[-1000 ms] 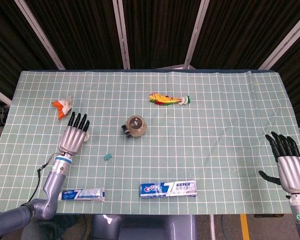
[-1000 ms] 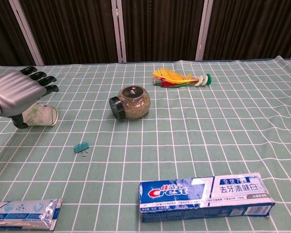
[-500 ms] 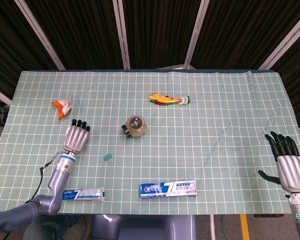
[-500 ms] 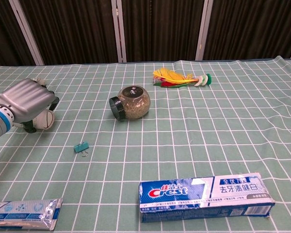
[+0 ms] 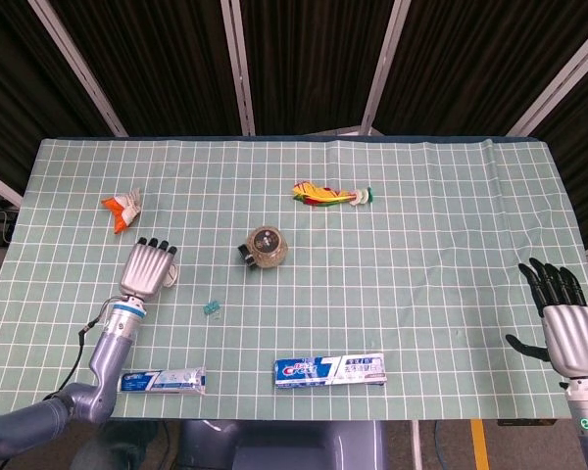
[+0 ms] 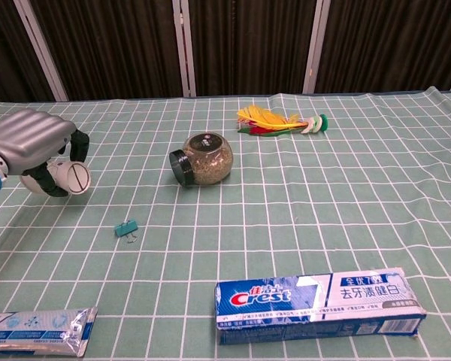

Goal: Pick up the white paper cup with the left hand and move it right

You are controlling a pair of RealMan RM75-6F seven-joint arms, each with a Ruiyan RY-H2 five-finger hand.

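We see our left hand [image 6: 28,144] clasping the cup [image 6: 66,177], which protrudes at its four o'clock.

Robot lab, black curtains [image 5: 304,59], metal frame [image 5: 237,64], gridded table [image 5: 421,255]

left hand [image 6: 31,141] hides most of the cup [image 6: 66,177].

The left hand [image 6: 31,143] is reaching out over the table with its fingers [image 5: 161,247] curling down around the white paper cup [image 6: 66,177], gripping it. The right hand [image 5: 566,321] is waiting at the table's far right edge, its dark fingers spreading apart.
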